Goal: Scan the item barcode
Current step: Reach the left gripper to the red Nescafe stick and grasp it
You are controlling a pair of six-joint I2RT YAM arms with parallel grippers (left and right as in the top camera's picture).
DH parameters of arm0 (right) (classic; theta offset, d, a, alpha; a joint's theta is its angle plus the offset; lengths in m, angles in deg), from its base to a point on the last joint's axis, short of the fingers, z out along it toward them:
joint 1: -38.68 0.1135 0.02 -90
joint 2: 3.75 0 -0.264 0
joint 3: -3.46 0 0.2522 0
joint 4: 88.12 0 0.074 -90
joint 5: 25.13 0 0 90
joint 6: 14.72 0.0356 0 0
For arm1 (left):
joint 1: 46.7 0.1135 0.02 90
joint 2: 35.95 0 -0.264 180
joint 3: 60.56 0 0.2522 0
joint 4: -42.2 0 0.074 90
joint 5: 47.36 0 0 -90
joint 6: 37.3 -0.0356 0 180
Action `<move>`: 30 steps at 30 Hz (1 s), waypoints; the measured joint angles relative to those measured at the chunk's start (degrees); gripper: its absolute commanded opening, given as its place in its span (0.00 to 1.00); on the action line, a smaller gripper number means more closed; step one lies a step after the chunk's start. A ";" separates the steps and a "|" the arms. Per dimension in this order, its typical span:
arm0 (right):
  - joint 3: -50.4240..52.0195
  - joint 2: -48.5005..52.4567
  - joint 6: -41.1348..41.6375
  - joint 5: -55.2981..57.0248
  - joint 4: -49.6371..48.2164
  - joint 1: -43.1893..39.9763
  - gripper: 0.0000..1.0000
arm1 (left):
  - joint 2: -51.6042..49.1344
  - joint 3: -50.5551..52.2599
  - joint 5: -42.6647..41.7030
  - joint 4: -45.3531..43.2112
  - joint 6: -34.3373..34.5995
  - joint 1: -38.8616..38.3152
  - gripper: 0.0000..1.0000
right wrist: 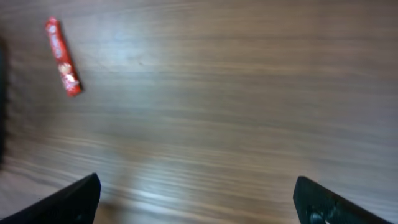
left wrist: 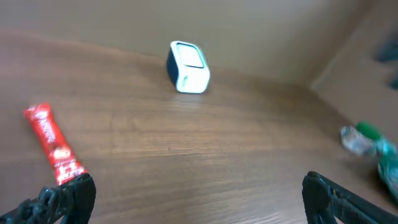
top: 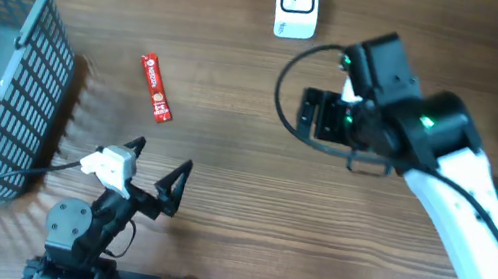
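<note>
The red foil-wrapped snack stick [top: 155,88] is seen at eleven o'clock from the left gripper [top: 163,158]. That gripper and the right gripper [right wrist: 199,200] are spread wide, empty. The stick should be pinched across its width, with the barcode left uncovered for the white boxy scanner [top: 296,3].

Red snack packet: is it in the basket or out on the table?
Out. The red snack packet lies flat on the wooden table, apart from the basket.

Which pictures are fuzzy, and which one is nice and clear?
Overhead: clear, the red snack stick looks crisp. Left wrist: a bit soft, the green-capped bottle at the right edge is smeared. Right wrist: blurriest, streaky wood grain, pale glare low on the table.
</note>
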 measured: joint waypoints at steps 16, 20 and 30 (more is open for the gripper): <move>7.89 -8.02 0.48 9.90 0.33 0.02 1.00 | -64.32 -29.22 15.30 0.46 9.64 0.00 1.00; 13.00 -8.02 0.48 10.01 -3.65 0.00 1.00 | -82.25 -29.16 17.57 -5.05 10.34 0.63 1.00; 15.17 -8.02 0.48 9.94 -5.42 0.00 1.00 | -86.79 -29.11 24.96 -19.98 9.42 0.83 1.00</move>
